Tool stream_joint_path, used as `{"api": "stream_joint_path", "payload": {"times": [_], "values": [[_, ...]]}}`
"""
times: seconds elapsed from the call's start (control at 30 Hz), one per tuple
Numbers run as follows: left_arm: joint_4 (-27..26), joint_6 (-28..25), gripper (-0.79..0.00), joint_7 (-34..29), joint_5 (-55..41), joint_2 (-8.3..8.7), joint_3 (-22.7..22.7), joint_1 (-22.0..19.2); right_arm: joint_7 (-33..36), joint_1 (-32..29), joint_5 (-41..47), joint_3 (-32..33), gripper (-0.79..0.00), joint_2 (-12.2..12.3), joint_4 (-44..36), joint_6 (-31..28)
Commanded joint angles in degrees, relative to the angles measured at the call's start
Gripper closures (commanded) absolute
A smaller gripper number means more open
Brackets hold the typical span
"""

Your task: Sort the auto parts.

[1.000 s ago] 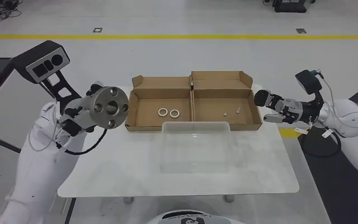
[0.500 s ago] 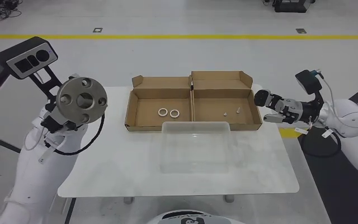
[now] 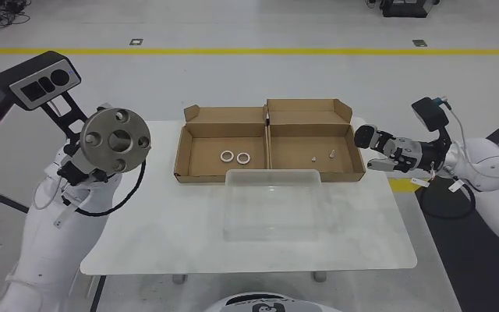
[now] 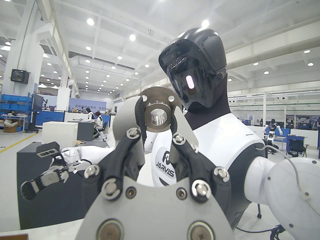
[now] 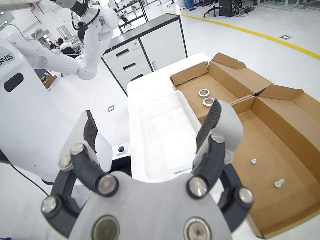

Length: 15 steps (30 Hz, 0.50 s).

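White tabletop (image 3: 171,234) carried two brown cardboard boxes (image 3: 204,152). My left claw (image 4: 157,112) gripped the round grey metal flange (image 3: 101,126) high beyond the left edge. My right claw (image 5: 152,108) hung wide and empty, right of them. I judged a slow, level lowering into a box advisable.

The flange (image 3: 116,140) is shining a dull silver-grey, dotted with dark round holes, while the two cardboard boxes (image 3: 204,154) are showing plain tan brown, their rings (image 3: 228,156), bolt (image 3: 330,153) and nut (image 3: 314,157) glinting pale silver. The tray (image 3: 271,210) is looking clear and colourless on the white desk (image 3: 187,242), and a yellow line (image 3: 249,51) is crossing the pale grey floor (image 3: 249,86). The fingers (image 5: 211,123) of the right gripper (image 5: 153,107) are showing black ribbed faces on light grey backs.
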Motion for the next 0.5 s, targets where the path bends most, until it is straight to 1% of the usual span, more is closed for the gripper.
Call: {"api": "stream_joint_path", "payload": {"times": [0.0,0.1,0.13,0.33,0.47], "values": [[0.0,0.0,0.000,0.0,0.0,0.00,0.0,0.0,0.0,0.0,0.0,0.0,-0.785,0.0,0.0,0.0],[0.0,0.0,0.000,0.0,0.0,0.00,0.0,0.0,0.0,0.0,0.0,0.0,-0.785,0.0,0.0,0.0],[-0.2,1.3,0.000,0.7,0.8,-0.04,0.0,0.2,0.0,0.0,0.0,0.0,-0.785,0.0,0.0,0.0],[-0.3,5.5,0.000,1.9,9.8,-0.61,1.7,0.1,0.0,0.0,0.0,0.0,-0.785,0.0,0.0,0.0],[0.6,6.8,0.000,2.7,14.7,-1.02,3.0,0.3,0.0,0.0,0.0,0.0,-0.785,0.0,0.0,0.0]]}}
